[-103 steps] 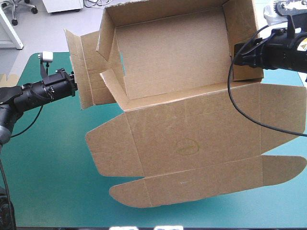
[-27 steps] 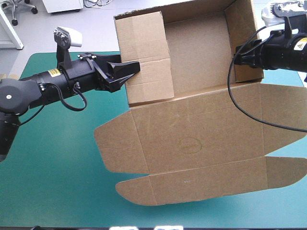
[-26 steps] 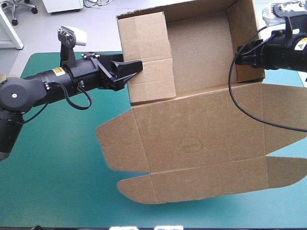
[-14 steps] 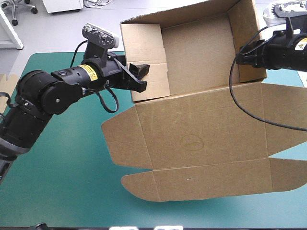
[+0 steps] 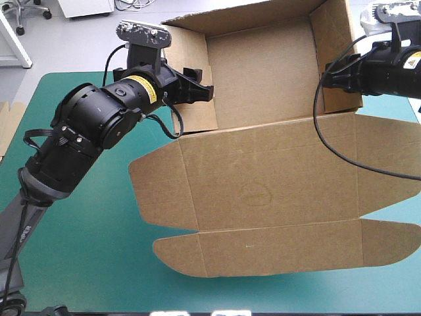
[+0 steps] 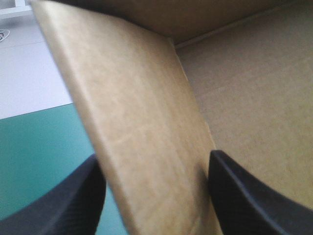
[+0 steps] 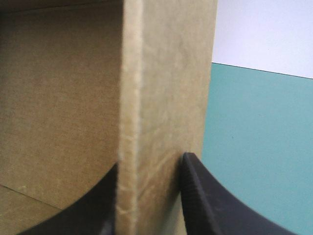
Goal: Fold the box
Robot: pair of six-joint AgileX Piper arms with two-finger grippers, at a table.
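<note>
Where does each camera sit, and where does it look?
High view: above and behind the robot, looking down at the box held above the teal-green table; left arm and right arm show.
Left wrist view: above the left gripper, facing the box's left wall between its fingers.
Right wrist view: above the right gripper, facing the right wall it clamps.
Both wrist views share the box's brown inside.

One box, one table, two grippers

We count a single brown box (image 5: 270, 184) held above one teal-green table (image 5: 99, 250), with one oval mark (image 5: 255, 194) drawn on its flat lid. Two grippers reach it, the left gripper (image 5: 197, 92) and the right gripper (image 5: 327, 78). We see two black left fingers (image 6: 63, 205) and two black right fingers (image 7: 205, 200), four in all, with one box wall between each pair. At the table's left edge we find one strip of spare board (image 5: 4, 128).
</note>
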